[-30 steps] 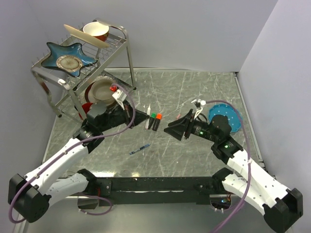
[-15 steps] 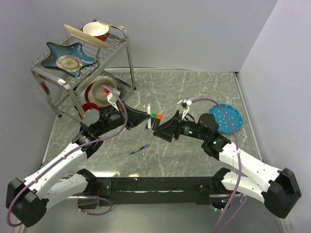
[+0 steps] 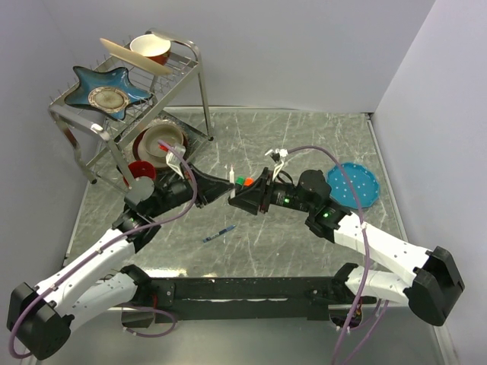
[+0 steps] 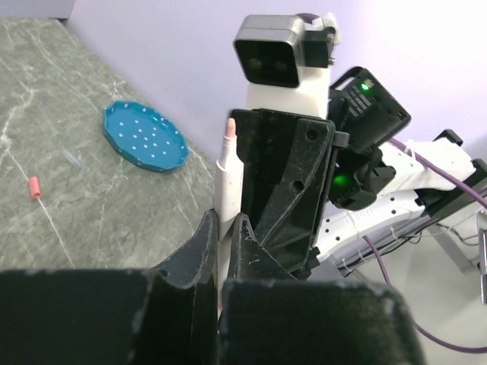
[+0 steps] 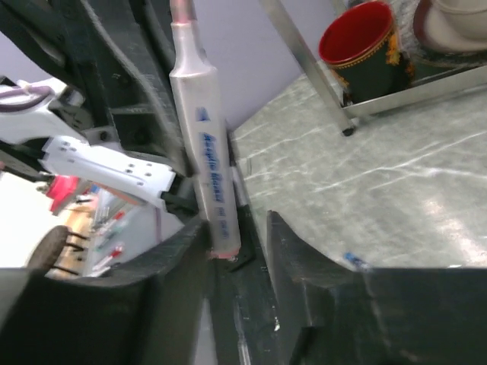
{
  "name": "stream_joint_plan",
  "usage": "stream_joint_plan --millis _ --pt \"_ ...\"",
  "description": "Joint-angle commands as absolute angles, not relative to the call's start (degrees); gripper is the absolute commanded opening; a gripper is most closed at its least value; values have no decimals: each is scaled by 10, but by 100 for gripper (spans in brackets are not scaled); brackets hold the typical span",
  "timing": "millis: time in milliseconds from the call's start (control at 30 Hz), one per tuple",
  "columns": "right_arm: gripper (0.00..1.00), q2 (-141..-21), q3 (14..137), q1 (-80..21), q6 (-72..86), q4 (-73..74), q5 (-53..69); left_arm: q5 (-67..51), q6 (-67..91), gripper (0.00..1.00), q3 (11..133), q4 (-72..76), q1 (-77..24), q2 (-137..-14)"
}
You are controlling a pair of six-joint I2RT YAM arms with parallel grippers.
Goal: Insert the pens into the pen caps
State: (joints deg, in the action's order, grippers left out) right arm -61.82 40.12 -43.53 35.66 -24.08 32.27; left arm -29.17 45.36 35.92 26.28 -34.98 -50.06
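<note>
My left gripper is shut on the thin white-pink stick pen, its pink tip pointing away. My right gripper faces it, jaws open, with the pen's lower end between them against one finger. Two black highlighters lie just behind, one with a green cap, one with an orange cap, partly hidden by the right gripper. The dark-blue ballpoint lies on the table. A pale pink cap lies near the blue plate.
A metal dish rack with bowls, plates and a star dish stands at the back left, with a red cup at its foot. A blue plate with white dots lies at the right. A small clear piece lies by it.
The right gripper moved towards the middle of the table and met the left one at the white-pink pen. The left gripper stayed closed on the pen. The right gripper came in from the right and now straddles it.
</note>
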Motion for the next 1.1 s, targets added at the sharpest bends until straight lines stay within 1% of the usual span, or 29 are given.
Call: stream_joint_plan --millis 0,33,67,100,233,333,700,800,833,900,933,967,1000,1067 --pt "23 -628 429 -444 352 -267 307 -295 478 1 355 304 -353 -492" --pt "7 -630 428 -445 353 -270 307 -294 479 1 355 305 -353 -490" --pt "0 -628 428 -444 355 -270 305 -293 478 1 355 306 -353 -490" --pt "0 -628 427 -446 359 -271 303 -289 477 1 355 304 -354 -489" --pt "0 -621 427 -446 362 -271 303 -291 456 23 357 290 -354 -490" --pt "0 -624 432 -446 359 -261 306 -305 455 33 353 300 -354 -498" --pt "0 -624 434 -452 359 -256 307 -313 441 37 353 295 -357 -525" --pt "0 -623 430 -454 359 -259 309 -313 445 29 343 316 -358 -523" --pt "0 -621 428 -454 360 -261 309 -311 445 18 341 321 -357 -522" --pt "0 -620 425 -454 363 -265 314 -313 443 4 336 330 -357 -521" --pt "0 -619 424 -456 363 -263 315 -314 444 1 335 334 -357 -520" --pt "7 -618 425 -455 363 -258 316 -315 445 1 333 338 -358 -519" --pt "24 -615 425 -456 361 -244 316 -315 446 1 333 338 -358 -514" --pt "37 -606 418 -456 355 -230 308 -305 441 1 334 325 -358 -502"
